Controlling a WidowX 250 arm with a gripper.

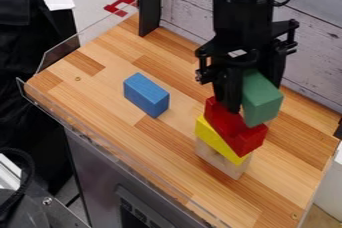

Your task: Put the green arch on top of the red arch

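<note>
The black gripper [251, 88] hangs over the block stack at the right of the work surface, shut on the green arch [262, 100]. The green arch is tilted, and its lower end is right by the top of the red arch [235, 129]; whether they touch I cannot tell. One black finger stands in front of part of the red arch. Beneath the red arch is a yellow block [215, 141], with a plain wooden block [220, 160] at the bottom of the stack.
A blue block [146, 95] lies on the wooden counter [100, 97], left of the stack. Clear plastic edging [73, 49] runs along the counter's left side. A black post [150, 4] and a whitewashed plank wall [187, 9] stand behind. A red piece [120, 5] is at the back left.
</note>
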